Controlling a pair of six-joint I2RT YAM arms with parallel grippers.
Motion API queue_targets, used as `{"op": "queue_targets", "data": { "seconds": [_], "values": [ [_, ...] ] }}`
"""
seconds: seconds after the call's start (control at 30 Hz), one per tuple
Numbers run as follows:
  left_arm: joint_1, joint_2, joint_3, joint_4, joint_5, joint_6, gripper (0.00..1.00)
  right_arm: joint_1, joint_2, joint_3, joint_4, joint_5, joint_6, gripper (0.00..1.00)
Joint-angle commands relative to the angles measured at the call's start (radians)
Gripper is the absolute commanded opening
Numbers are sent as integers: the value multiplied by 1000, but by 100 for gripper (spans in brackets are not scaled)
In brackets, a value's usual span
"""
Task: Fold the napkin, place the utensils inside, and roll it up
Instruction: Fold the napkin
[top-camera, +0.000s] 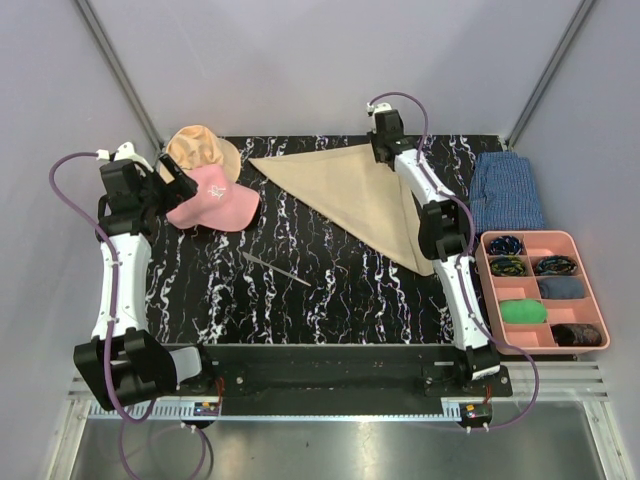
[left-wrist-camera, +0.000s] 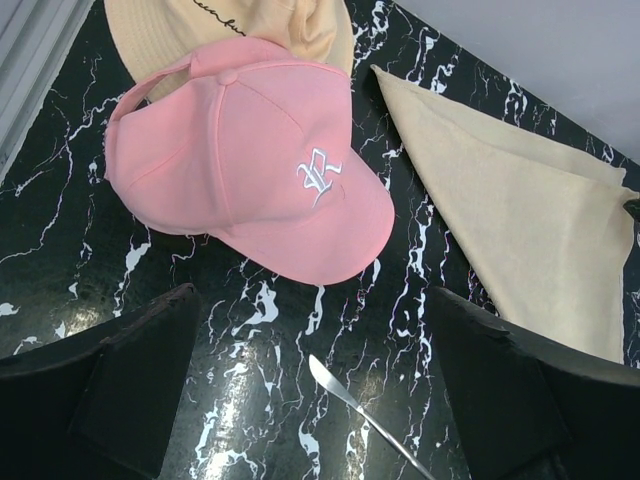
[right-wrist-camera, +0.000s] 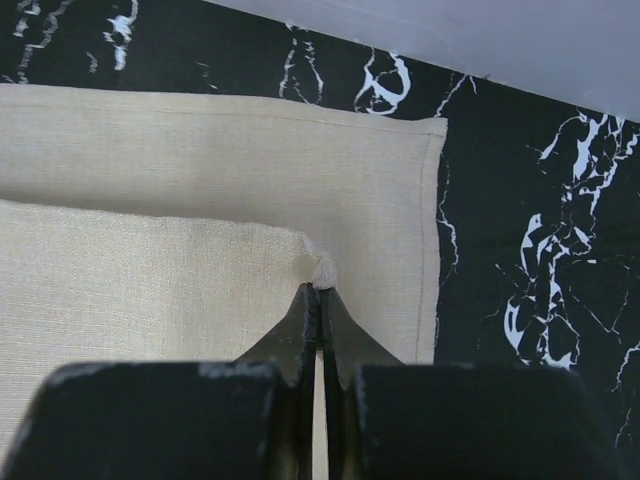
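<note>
Right gripper (right-wrist-camera: 320, 292) has its jaws pressed together on a small bunched corner of the napkin (right-wrist-camera: 200, 140), gripping the upper folded layer. The lower layer's hemmed edge shows beyond it toward 12 and 3 o'clock. In the top view the napkin lies folded as a triangle at about 1 o'clock from the middle of the black marbled table (top-camera: 330, 300). Its long point runs toward 9 o'clock, and this gripper sits at its far right corner.

Left gripper (left-wrist-camera: 315, 330) is spread wide with nothing between its fingers, hanging over the table at 10 o'clock.

One thin grey utensil (top-camera: 275, 268) lies bare on the table at about 8 o'clock from the middle, apart from the napkin. Its flat, blade-like tip shows in the left wrist view.

The pink cap (top-camera: 215, 200) rests at 10 o'clock. The white stitched emblem on its front looks like a letter R, though I cannot be sure. It overlaps the tan hat (top-camera: 195, 148) behind it; dark script on that hat is cut off and unreadable.

A blue checked cloth (top-camera: 507, 192) lies at 2 o'clock, and a pink tray (top-camera: 530, 234) of small items at 4 o'clock.
</note>
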Motion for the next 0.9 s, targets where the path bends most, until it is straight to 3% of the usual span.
{"op": "queue_targets", "data": {
  "seconds": [0.0,0.4,0.87],
  "values": [
    [5,7,-1,47,39,-5,99,-22,47,89,3,25,-38,0],
    [5,19,-3,49,59,-13,99,-44,127,193,23,25,-62,0],
    [7,43,-3,49,77,-16,99,-56,153,224,176,59,-139,0]
  ]
}}
